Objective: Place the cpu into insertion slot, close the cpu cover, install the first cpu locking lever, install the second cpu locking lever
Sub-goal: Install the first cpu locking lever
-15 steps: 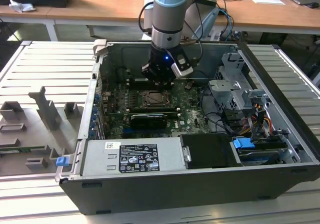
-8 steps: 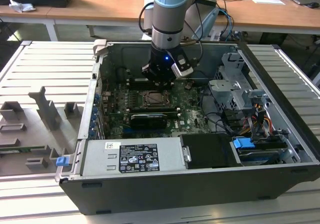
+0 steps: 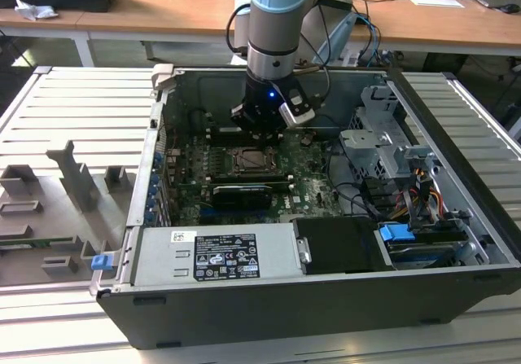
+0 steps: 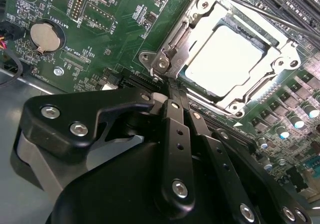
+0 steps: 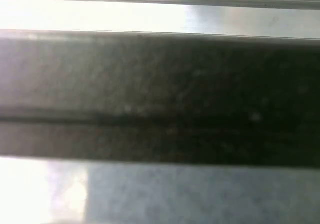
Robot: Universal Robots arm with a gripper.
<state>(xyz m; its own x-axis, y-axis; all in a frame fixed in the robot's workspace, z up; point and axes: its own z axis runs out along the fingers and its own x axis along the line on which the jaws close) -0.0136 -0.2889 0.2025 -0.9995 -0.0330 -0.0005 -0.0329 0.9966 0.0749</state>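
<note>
Silvery-grey square cpu (image 4: 227, 58) sits in the dark-framed insertion slot (image 4: 187, 76), upper right of the second wrist view, under the thin silvery metal cpu cover (image 4: 272, 63). Black gripper (image 4: 170, 91) pinched narrow, empty, tips by the socket's corner. Press levers slowly, straight.

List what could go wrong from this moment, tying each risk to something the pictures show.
1. In the second wrist view the gripper sits right at the corner of the cover, which lies over the cpu; a skewed push might bend the thin frame.
2. A lever crosses the cover's far edge; it may spring back if not hooked.
3. Capacitors and a slot crowd the gripper; it could clip them.
</note>
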